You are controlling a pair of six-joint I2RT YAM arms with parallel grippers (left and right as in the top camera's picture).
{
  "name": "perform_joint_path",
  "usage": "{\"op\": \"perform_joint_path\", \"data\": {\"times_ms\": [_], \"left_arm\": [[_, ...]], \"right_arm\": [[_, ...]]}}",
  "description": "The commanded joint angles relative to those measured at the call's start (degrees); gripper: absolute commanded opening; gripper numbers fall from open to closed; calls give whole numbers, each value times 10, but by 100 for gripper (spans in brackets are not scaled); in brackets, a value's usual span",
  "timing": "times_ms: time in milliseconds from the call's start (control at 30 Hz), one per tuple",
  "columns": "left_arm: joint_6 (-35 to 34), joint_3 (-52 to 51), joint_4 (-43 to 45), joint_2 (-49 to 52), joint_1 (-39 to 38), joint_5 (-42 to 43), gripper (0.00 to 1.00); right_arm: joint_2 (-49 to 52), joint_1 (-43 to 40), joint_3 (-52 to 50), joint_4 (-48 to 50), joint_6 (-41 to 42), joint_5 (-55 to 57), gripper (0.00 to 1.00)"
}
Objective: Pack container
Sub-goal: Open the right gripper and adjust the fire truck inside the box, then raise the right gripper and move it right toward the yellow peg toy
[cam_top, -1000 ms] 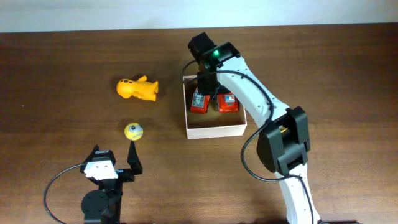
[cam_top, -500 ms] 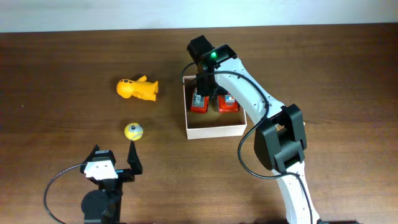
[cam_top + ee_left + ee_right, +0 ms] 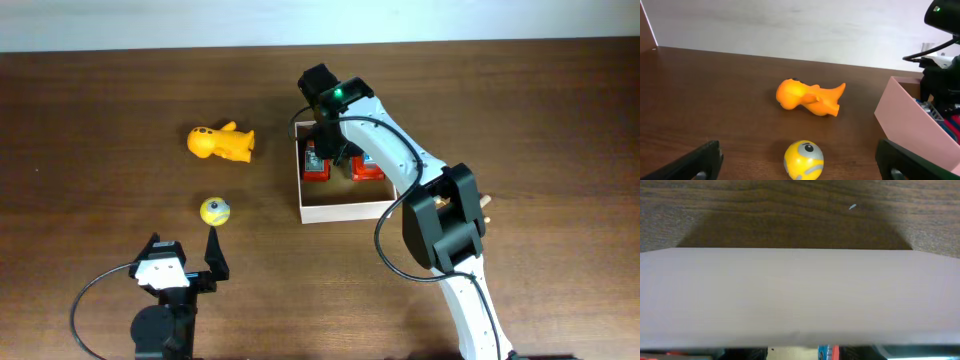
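The container (image 3: pixel 345 211) is a small white-walled box with a tan floor, right of the table's middle. Two red toys lie in its far half, one (image 3: pixel 317 165) on the left and one (image 3: pixel 368 168) on the right. My right gripper (image 3: pixel 322 148) hangs low over the left red toy; the grip is hidden. In the right wrist view the container wall (image 3: pixel 800 295) fills the picture, with only a blue-red sliver (image 3: pixel 827 353) showing near the fingers. My left gripper (image 3: pixel 802 161) stands open, apart from the yellow ball (image 3: pixel 804 160) in front of it.
An orange-yellow toy figure (image 3: pixel 222 142) lies on its side left of the container, also seen from the left wrist (image 3: pixel 807 97). The yellow ball (image 3: pixel 215 210) sits between it and the left arm's base (image 3: pixel 165 325). The right arm (image 3: pixel 445 230) reaches over the container's right side.
My right arm has lowered a little. The left red toy looks nudged a little to the left. The left arm has not moved.
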Motion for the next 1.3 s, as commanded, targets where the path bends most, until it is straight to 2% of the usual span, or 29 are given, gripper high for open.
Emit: {"op": "perform_joint_path", "data": {"times_ms": [0,800,933,1267], "left_arm": [[-1,-3,1,-2,2,6,99],[-1,-3,1,-2,2,6,99],[-1,-3,1,-2,2,6,99],[-1,-3,1,-2,2,6,99]], "right_arm": [[6,-1,-3,4,-11,-2,41],[6,-1,-3,26,-54,-10,41],[6,-1,-3,25,-54,-10,50],[-5,-1,23,18,-70,-23,51]]}}
